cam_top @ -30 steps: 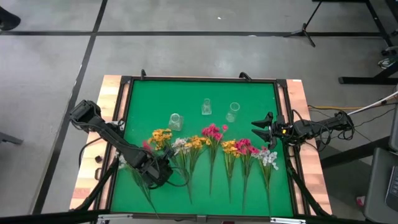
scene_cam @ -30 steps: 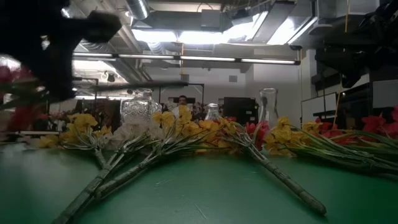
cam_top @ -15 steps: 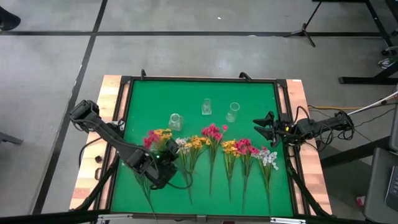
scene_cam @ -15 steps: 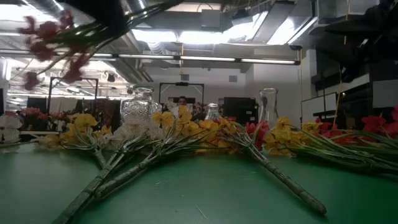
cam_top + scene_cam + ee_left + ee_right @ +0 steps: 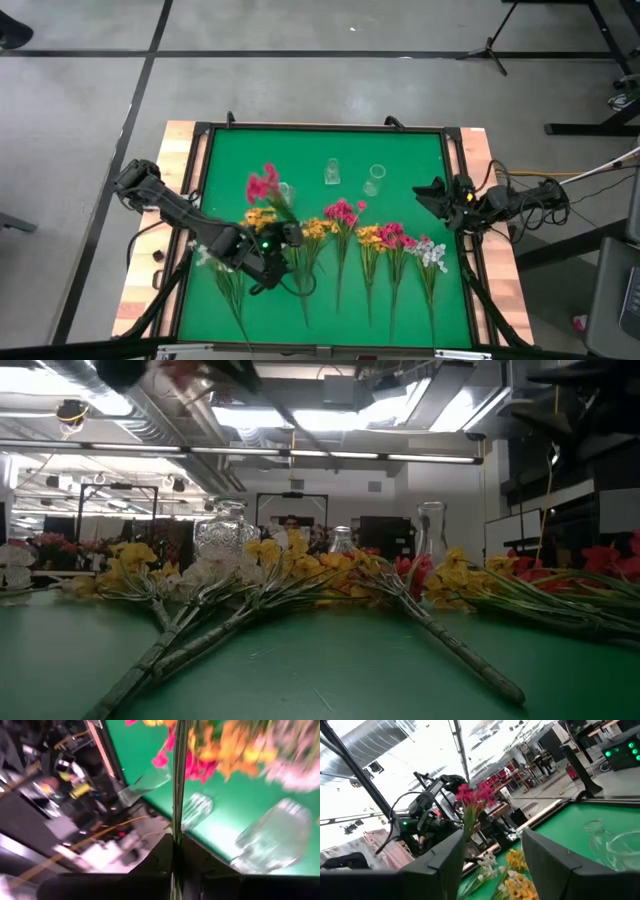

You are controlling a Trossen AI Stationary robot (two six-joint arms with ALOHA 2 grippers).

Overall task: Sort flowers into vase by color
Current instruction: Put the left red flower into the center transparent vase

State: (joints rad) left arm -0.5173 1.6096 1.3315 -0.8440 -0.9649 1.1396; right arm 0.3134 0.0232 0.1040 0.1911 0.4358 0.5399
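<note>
While the green table (image 5: 400,160) carries a row of flowers (image 5: 385,240) across its middle, three glass vases (image 5: 374,180) stand toward twelve o'clock; the left gripper (image 5: 283,237), near eight o'clock, is clamped on the stem of a magenta-pink sprig (image 5: 263,186) raised above the mat; the right gripper (image 5: 428,196) rises at three o'clock, fingers apart and holding nothing.

Three vases (image 5: 330,172) at tabletop (image 5: 410,150) centre, toward 12 o'clock. Flowers (image 5: 340,235) in row at 6 o'clock of vases. Left tool (image 5: 283,233) at 8 o'clock; right tool (image 5: 432,196) at 3 o'clock edge.
</note>
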